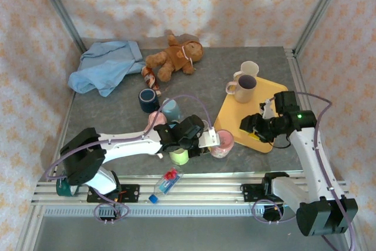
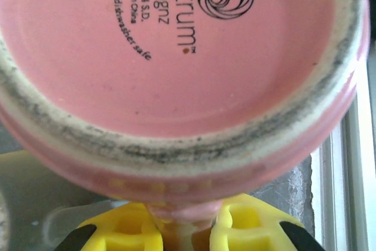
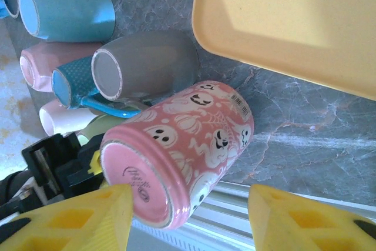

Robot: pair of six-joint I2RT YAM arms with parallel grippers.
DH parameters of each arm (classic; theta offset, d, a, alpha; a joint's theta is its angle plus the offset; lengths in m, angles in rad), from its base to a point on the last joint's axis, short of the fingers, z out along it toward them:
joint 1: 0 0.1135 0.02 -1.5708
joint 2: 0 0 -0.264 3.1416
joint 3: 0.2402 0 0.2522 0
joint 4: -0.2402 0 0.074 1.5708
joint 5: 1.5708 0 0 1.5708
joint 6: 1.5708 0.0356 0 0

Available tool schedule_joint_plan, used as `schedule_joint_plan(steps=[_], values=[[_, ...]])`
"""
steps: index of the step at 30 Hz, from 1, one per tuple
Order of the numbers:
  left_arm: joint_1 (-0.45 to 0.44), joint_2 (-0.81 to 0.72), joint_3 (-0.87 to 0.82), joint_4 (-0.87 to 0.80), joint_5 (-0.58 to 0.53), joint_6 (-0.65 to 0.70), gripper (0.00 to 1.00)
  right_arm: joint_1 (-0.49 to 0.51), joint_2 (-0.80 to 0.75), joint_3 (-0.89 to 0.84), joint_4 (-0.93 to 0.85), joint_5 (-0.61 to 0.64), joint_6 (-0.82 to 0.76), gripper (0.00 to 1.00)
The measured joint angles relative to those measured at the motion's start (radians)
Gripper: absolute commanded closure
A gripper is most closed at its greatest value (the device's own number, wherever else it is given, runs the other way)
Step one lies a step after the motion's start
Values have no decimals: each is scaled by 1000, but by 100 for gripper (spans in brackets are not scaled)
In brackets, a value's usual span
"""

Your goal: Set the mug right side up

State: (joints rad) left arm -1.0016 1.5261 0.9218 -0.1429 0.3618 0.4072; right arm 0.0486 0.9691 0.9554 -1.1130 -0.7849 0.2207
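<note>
The left arm reaches low across the table, the left gripper (image 1: 212, 143) clamped on the handle of the one pink ghost mug (image 1: 223, 143). The mug is base up, just beside the yellow tray (image 1: 234, 119). The right gripper (image 1: 254, 129) hovers over the tray's near edge, jaws spread and empty. Two upright mugs stand on the tray, a cream mug (image 1: 248, 69) and a tan mug (image 1: 243, 89).

Bright, even light with soft shadows, slightly blurred close up.

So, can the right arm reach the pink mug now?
Probably yes: the right gripper is open, the pink mug is directly ahead, nothing between. The left gripper grips its handle.
</note>
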Motion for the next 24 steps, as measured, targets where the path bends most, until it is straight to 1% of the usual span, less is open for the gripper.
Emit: schedule_joint_plan(steps=[6,8,13,16,21,24], values=[[0,-41,0,-3,38,-19,100,-14,5,0,8,0,8,46],[0,-50,0,-3,55,-25,100,-34,14,1,12,-2,10,46],[0,-58,1,-8,84,-45,100,-143,43,2,23,-39,3,46],[0,-72,1,-18,87,-56,100,-185,65,2,33,-61,-5,46],[8,-121,14,-32,95,-87,100,-209,89,2,68,-97,-5,46],[34,-146,44,-29,108,-113,100,-209,90,2,98,-114,-5,47]])
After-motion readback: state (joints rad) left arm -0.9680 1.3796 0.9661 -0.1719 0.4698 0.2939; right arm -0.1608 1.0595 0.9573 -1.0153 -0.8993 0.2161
